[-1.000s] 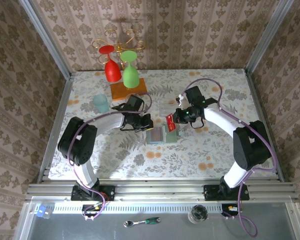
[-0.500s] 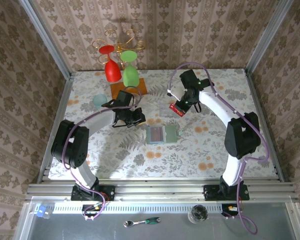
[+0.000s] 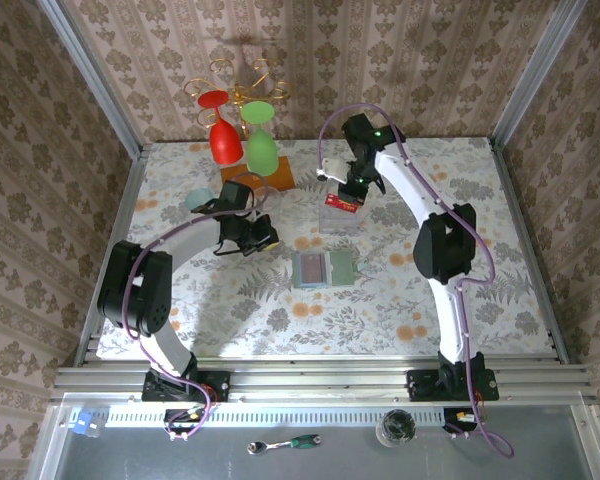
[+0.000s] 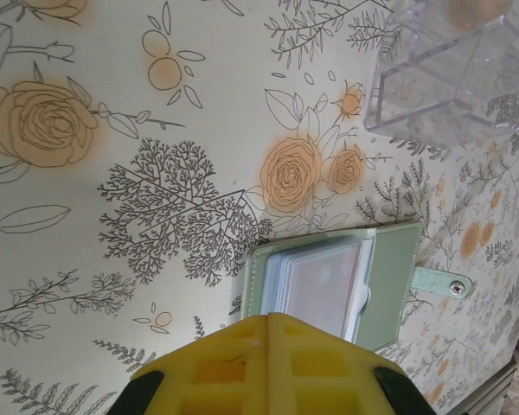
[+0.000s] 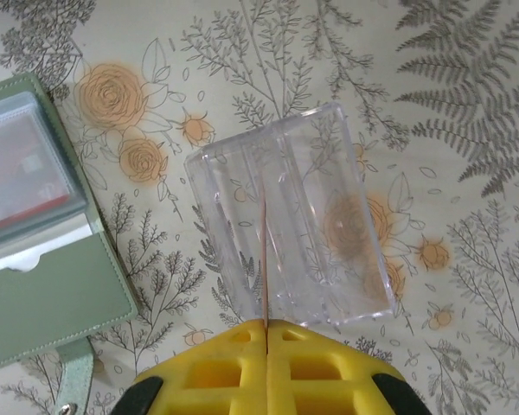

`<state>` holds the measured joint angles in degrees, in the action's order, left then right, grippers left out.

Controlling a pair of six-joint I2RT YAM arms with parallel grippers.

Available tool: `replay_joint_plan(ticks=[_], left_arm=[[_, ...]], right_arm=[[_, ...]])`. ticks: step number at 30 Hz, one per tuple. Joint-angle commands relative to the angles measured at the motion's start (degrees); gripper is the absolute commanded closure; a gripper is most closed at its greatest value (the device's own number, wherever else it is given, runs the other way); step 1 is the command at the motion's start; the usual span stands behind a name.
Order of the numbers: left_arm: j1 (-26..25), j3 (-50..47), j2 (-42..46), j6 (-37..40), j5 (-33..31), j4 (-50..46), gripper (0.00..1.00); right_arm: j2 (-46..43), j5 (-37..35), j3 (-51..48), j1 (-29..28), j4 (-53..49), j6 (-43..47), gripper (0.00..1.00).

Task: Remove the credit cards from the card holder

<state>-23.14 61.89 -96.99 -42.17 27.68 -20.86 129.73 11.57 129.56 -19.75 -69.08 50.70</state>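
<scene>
The card holder (image 3: 325,270) lies open on the flowered table, its clear sleeves showing a reddish card inside (image 5: 22,173). It also lies just past my left fingertips in the left wrist view (image 4: 329,281). My right gripper (image 3: 345,190) is shut on a red credit card (image 3: 341,201). That card shows edge-on (image 5: 264,259) over the middle of the clear plastic piece (image 5: 290,229). My left gripper (image 3: 257,240) hovers left of the holder, its yellow fingers (image 4: 208,367) pressed together with nothing between them.
A wooden stand (image 3: 256,178) with a red glass (image 3: 223,140) and a green glass (image 3: 261,148) hanging upside down is at the back left. A pale teal cup (image 3: 197,200) stands near my left arm. Walls close in the table's sides.
My right gripper carried the red card from beside the holder back and up to over the clear plastic piece. My left gripper drew away from the holder to the back left.
</scene>
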Motion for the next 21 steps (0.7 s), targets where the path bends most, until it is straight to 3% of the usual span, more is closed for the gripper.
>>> replay_joint_plan(ticks=[1,8,21], left_arm=[[0.44,-0.20,1.02,0.99,0.53,-1.57,0.99],[0.77,1.39,-0.78,1.16,0.79,-2.63,0.99],[1.22,0.45,-0.94,0.77,0.62,-2.82,0.99]], right_arm=[[4.47,2.33,6.92,-0.31,-9.35,4.27,1.00],[9.95,1.57,14.06,-0.27,-10.63,5.57,1.00],[13.74,2.20,15.12,-0.57,-12.92,7.39,1.00]])
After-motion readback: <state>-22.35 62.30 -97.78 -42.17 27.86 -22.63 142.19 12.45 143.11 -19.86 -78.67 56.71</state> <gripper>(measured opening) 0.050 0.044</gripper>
